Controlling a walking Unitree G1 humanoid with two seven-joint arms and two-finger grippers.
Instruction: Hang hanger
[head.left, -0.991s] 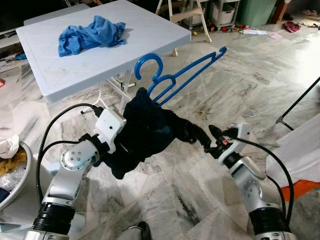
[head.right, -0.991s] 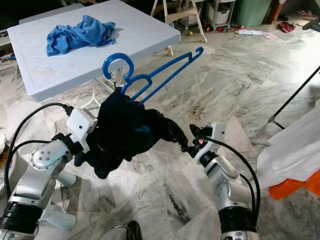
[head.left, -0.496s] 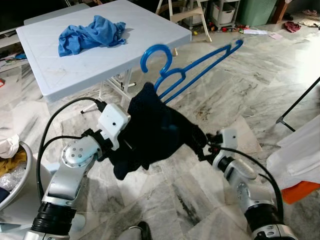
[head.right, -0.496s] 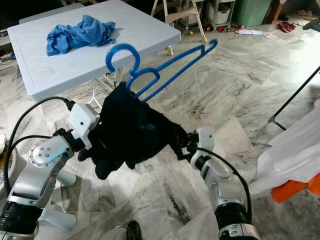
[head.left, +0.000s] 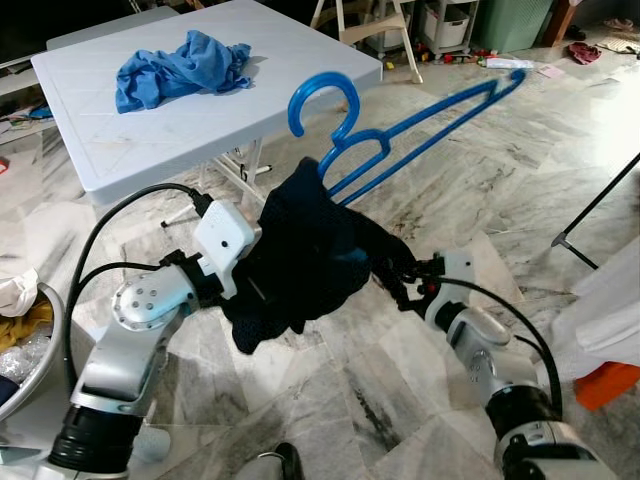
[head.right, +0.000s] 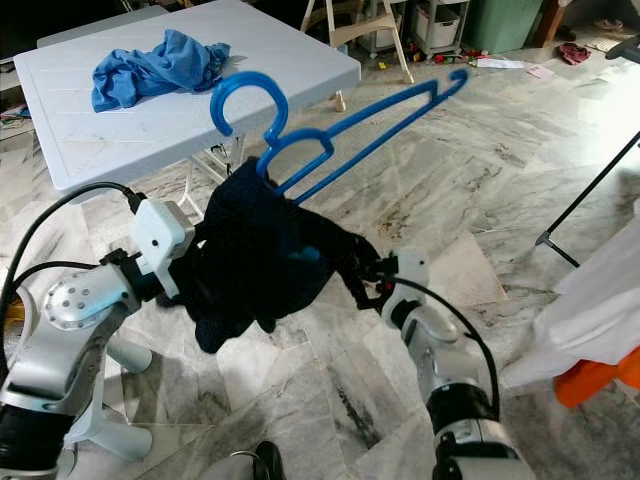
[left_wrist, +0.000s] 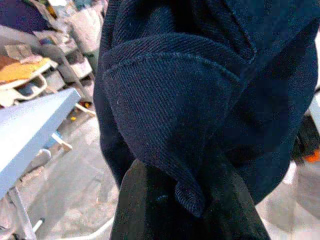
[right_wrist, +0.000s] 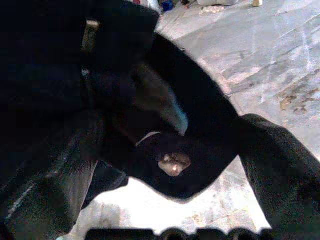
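Here, a blue hanger (head.left: 400, 130) draped with a dark garment (head.left: 300, 255) is held up above the marble floor (head.left: 480, 180), near the white counter (head.left: 200, 110), the left gripper (head.left: 262, 285) jaws closed on the garment, the right gripper (head.left: 392, 285) jaws spread around its edge.

Hanger (head.left: 400, 130): bright blue, plain. Garment (head.left: 300, 255) bunched on it: very dark navy, close to black; fine diagonal twill weave visible in left wrist view. Table (head.left: 300, 70): pale blue-white top, white legs. Cloth (head.left: 180, 68) on table: mid blue, unpatterned. Floor (head.left: 450, 190): cream and grey marble tiles with brown veining. Arms: silver, black cables, white housing at left wrist. Left gripper (left_wrist: 185, 210): black fingers. Right gripper (head.left: 395, 280): black fingers. Fabric (head.left: 610, 300) at right edge: white, with orange beneath.
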